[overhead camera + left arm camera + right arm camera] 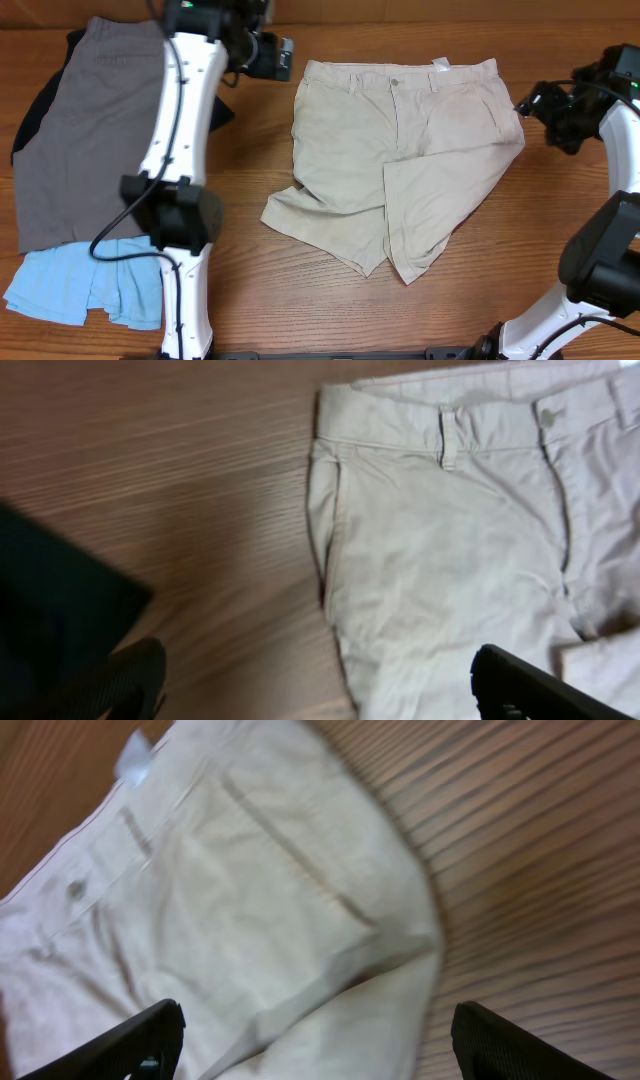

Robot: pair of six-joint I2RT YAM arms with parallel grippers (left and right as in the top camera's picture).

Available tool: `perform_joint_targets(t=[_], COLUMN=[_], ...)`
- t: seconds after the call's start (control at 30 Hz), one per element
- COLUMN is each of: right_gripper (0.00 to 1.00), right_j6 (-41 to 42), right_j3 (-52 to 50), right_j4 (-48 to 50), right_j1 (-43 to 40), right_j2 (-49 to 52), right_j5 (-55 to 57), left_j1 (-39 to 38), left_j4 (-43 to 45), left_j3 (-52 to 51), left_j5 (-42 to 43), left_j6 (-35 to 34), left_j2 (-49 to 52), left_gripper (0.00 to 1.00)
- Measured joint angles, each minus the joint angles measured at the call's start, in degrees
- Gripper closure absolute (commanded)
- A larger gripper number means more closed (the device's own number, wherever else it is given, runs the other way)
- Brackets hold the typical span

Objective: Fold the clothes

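Note:
The beige khaki shorts lie on the table's middle, waistband at the back with a button and a white label, the right leg folded diagonally over the front. My left gripper is open and empty, just left of the waistband's left corner; its view shows the shorts' left side. My right gripper is open and empty, just right of the shorts' right edge; its view shows the waistband and fold. Grey shorts lie at the left over a black garment. Light-blue shorts lie at the front left.
The wooden table runs under everything. The left arm's base and links stand between the left pile and the khaki shorts. The right arm's base stands at the front edge, right of the middle.

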Motion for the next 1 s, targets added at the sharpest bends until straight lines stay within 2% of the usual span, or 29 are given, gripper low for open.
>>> perform_joint_targets(t=[0.2,0.33,0.43,0.57,0.6,0.7,1.0], right_gripper=[0.18,0.35,0.46,0.53,0.54,0.54,0.53], right_j6=[-0.83,-1.55,-1.77,-1.64,-1.6,-1.53,-1.53], right_j3=[0.0,0.0,0.0,0.0,0.0,0.0,0.0], right_j4=[-1.62,-1.46,-1.25,-0.7,-0.68,-0.7,-0.52], right_j1=[5.33,9.38,11.34,12.28,12.33,12.33,12.33], right_j2=[0.0,0.0,0.0,0.0,0.0,0.0,0.0], right_j5=[-2.67,-2.89,-2.86,-2.91,-2.89,-2.86,-2.89], left_j1=[-3.17,-5.01,-6.12,-7.52,-7.85,-8.13,-8.41], left_j4=[8.79,15.45,19.3,22.82,23.26,24.26,27.61], left_j3=[-0.02,-0.02,-0.02,-0.02,-0.02,-0.02,0.07], left_j5=[1.57,2.89,3.32,3.61,3.69,3.61,0.61], left_j6=[1.11,2.58,3.91,4.68,4.98,5.18,4.09], left_j2=[9.03,13.27,14.75,16.92,17.66,19.65,21.79], left_gripper=[0.04,0.27,0.39,0.77,0.8,0.85,0.85])
